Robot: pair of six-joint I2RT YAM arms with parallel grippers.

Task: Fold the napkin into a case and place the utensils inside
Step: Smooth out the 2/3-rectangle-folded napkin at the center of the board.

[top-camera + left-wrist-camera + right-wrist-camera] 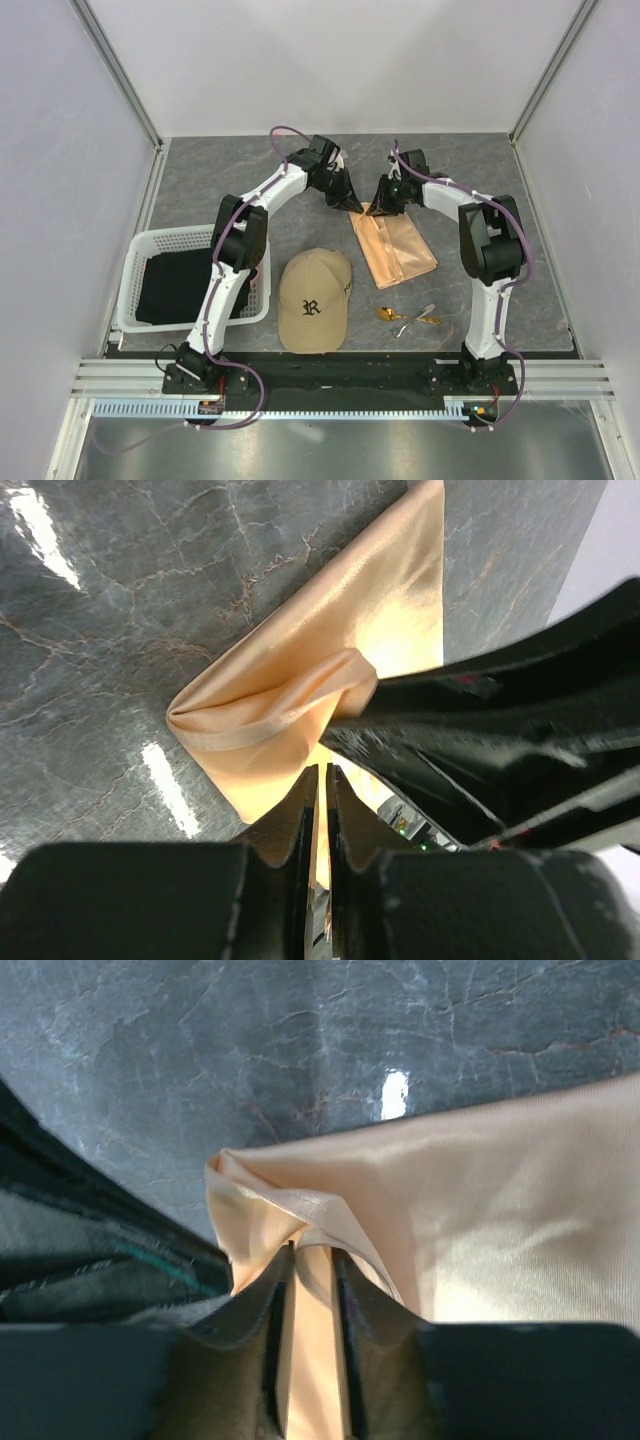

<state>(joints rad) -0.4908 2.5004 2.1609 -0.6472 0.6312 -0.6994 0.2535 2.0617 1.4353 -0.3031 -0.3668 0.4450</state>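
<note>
The peach-orange napkin [395, 250] lies folded into a broad rectangle on the grey table, right of centre. Both grippers meet at its far corner. My left gripper [350, 203] is shut on a thin edge of the napkin [330, 650], and cloth shows in the slit between its jaws [322, 780]. My right gripper [385, 208] is closing on a bunched fold of the napkin [480, 1200] at the same end [312, 1255]. The utensils [405, 318], a gold spoon [388, 314] and silvery pieces [425, 312], lie loose near the front edge, apart from the napkin.
A tan baseball cap [314, 298] sits in front of the napkin, left of the utensils. A white basket [140, 262] holding a black cloth [180, 285] stands at the left. White walls close in the table on three sides.
</note>
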